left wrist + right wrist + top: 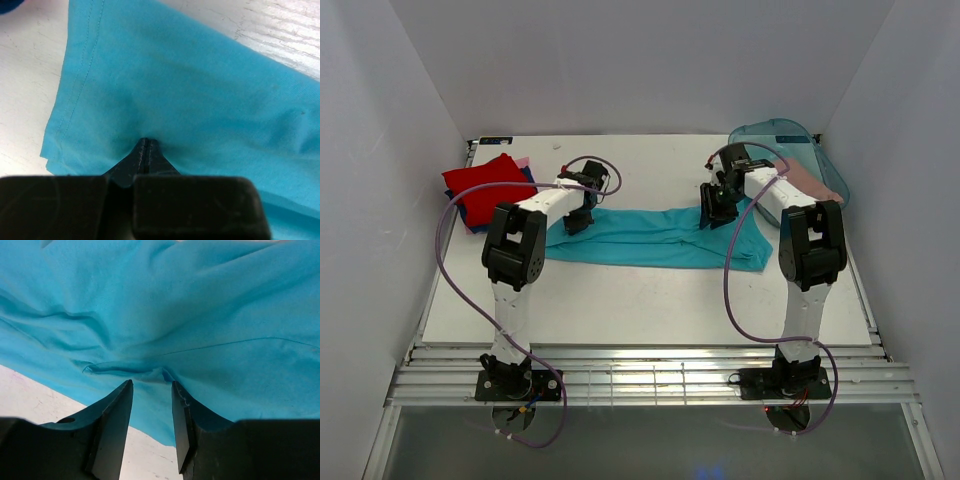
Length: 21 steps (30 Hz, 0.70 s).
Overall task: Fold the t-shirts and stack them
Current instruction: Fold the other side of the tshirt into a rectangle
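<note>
The large teal t-shirt (650,238) lies folded into a long strip across the middle of the table. My left gripper (578,222) sits at its left end. In the left wrist view it (146,141) is shut, and the teal cloth (190,85) puckers at its tips. My right gripper (718,212) is over the strip's right part. In the right wrist view it (151,384) is open, with a small raised fold of the teal cloth (200,305) just ahead of its tips. A red shirt (480,185) lies on top of a stack at the back left, with dark blue and pink edges showing under it.
A translucent teal tub (775,135) stands at the back right corner, with a dusty-pink shirt (810,180) at its near side. White walls close in the table on three sides. Both arms' purple cables hang beside them.
</note>
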### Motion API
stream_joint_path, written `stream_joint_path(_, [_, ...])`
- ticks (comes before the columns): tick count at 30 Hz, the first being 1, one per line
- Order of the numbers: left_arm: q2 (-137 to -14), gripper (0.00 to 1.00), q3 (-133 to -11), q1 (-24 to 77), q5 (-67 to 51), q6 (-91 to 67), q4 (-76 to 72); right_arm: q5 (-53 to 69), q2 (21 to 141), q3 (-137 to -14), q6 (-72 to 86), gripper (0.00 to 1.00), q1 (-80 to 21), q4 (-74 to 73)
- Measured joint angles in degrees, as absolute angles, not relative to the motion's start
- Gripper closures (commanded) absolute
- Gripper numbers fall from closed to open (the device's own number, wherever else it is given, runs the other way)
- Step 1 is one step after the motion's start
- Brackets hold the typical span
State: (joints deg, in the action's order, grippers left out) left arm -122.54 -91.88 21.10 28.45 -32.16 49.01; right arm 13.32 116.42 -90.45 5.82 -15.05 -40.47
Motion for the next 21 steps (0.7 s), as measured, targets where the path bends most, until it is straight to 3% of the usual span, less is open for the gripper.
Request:
stream_joint_path(13, [-119.9, 1.0, -87.7, 21.1, 28.9, -33.6, 48.0, 13.6, 118.9, -91.2, 5.7, 0.58, -15.0, -40.3])
stream_joint_path(16, [-119.9, 1.0, -87.7, 21.1, 28.9, -33.6, 48.0, 14.1, 119.0, -90.8, 5.5, 0.68, -15.0, -40.0])
stream_joint_path(17, [-119.9, 1.0, -87.7, 21.1, 28.9, -33.6, 48.0, 14.3, 119.0, -90.5, 5.4, 0.8, -15.0, -39.6])
stream_joint_path(18, [-119.9, 1.0, -87.7, 21.1, 28.9, -33.6, 48.0, 14.4, 119.0, -90.1, 5.2, 0.86, -15.1, -39.2])
stream_joint_path(21, [-119.9, 1.0, -87.7, 21.1, 28.9, -33.6, 48.0, 14.7, 118.8, -88.2, 5.5, 0.92, -15.3, -38.7])
